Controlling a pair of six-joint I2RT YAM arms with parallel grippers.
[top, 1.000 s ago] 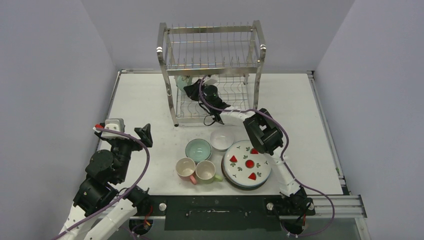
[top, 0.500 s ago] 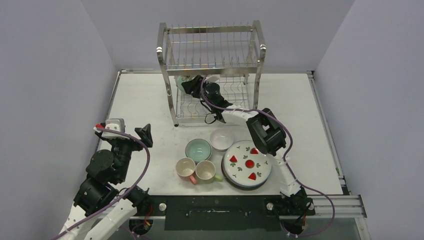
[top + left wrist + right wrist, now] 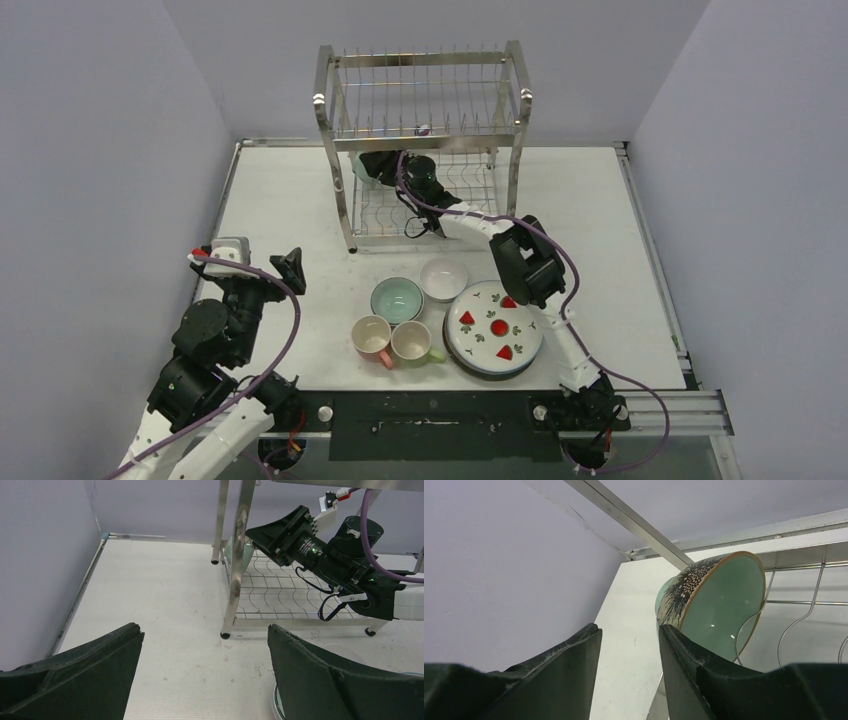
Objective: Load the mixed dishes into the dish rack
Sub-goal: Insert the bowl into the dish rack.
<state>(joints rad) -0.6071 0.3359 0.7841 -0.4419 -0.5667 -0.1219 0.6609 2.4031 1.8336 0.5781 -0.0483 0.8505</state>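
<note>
The dish rack (image 3: 327,100) stands at the back of the table. My right gripper (image 3: 372,165) reaches into the left end of its lower tier. In the right wrist view this gripper (image 3: 629,630) is open with nothing between its fingers. A mint-green bowl (image 3: 719,610) with a patterned outside leans tilted on the rack wires, just past the right fingertip. On the table in front lie a mint bowl (image 3: 396,298), a white bowl (image 3: 443,278), a pink mug (image 3: 372,338), a green mug (image 3: 412,342) and a strawberry plate (image 3: 494,327). My left gripper (image 3: 205,630) hangs open over the bare table.
The rack's front left leg (image 3: 226,632) stands just ahead of the left gripper. The right arm's cable (image 3: 560,265) loops beside the rack and above the plate. Grey walls (image 3: 120,150) close in the table on both sides and behind.
The right gripper has opened and let go of the mint-green bowl in the lower tier, and has shifted a little toward the rack's back left. The left arm has not moved.
</note>
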